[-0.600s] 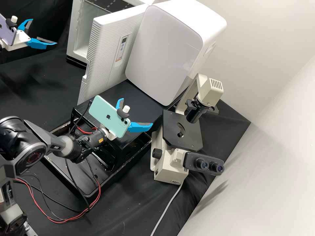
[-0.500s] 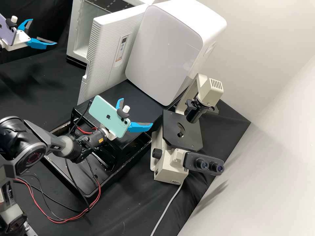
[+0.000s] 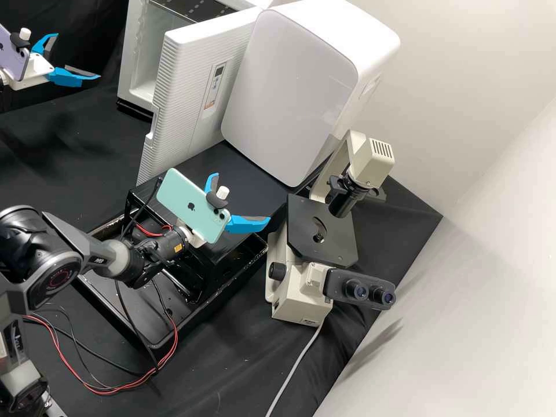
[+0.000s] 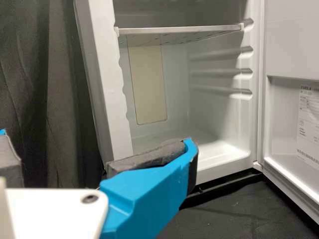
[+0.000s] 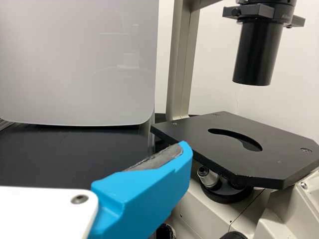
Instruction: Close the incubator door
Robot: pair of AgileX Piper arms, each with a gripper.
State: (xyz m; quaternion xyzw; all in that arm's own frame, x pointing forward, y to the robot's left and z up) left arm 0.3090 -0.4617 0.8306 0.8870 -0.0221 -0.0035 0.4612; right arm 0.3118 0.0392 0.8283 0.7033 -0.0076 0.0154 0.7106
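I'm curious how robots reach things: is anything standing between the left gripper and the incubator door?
Nothing visible: the high view shows an open gap between the left gripper and the incubator door.

White incubator (image 3: 136, 40), its door (image 3: 176, 98) wide open.
The boxy incubator stands upright toward eleven o'clock in the high view, its pale cavity exposed, with a shelf (image 4: 179, 31) across it and moulded ledges (image 4: 224, 72) on one side wall. The door, a thick upright white slab, is swung well out from the opening; its outer face has fine ridges and a narrow display strip (image 3: 214, 87), with a notch (image 3: 152, 130) in the free edge toward eight o'clock on it. Its inner side is recessed and carries what is probably a printed label (image 4: 309, 124).
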